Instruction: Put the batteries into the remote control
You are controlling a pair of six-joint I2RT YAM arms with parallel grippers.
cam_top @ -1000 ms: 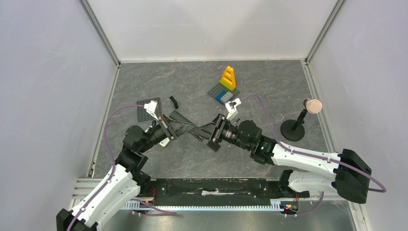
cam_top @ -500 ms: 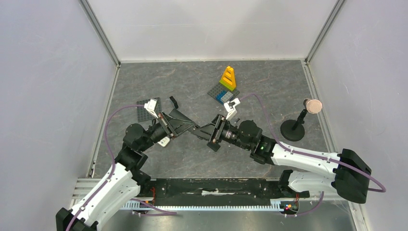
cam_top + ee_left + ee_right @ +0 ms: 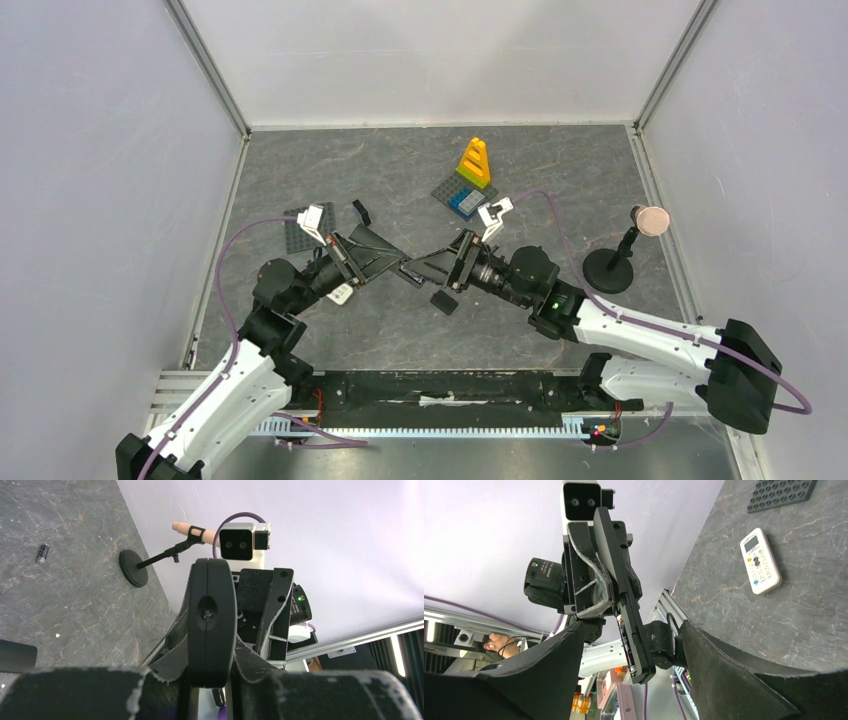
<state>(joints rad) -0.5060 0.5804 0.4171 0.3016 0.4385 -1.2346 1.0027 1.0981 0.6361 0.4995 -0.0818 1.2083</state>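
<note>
My left gripper (image 3: pixel 392 262) is shut on a slim black remote control (image 3: pixel 410 272) and holds it above the table's middle. The left wrist view shows that remote control (image 3: pixel 211 615) end-on between my left gripper's (image 3: pixel 210 665) pads. In the right wrist view one battery (image 3: pixel 624 637) lies in the remote control's (image 3: pixel 624 595) slot. My right gripper (image 3: pixel 633 627) is open, a finger on each side of the remote's end and apart from it. In the top view my right gripper (image 3: pixel 432 268) faces the left one. Another battery (image 3: pixel 42 553) lies loose on the table.
A small flat black piece (image 3: pixel 444 301) lies on the table just below the grippers. A white button remote (image 3: pixel 760 560) rests near a grey studded plate (image 3: pixel 297 232). A yellow brick stack (image 3: pixel 474 162) stands at the back, a microphone stand (image 3: pixel 610 268) at the right.
My right gripper has opened and drawn back a little to the right. A small black piece still lies on the table under where it was. The left arm has kept still.
</note>
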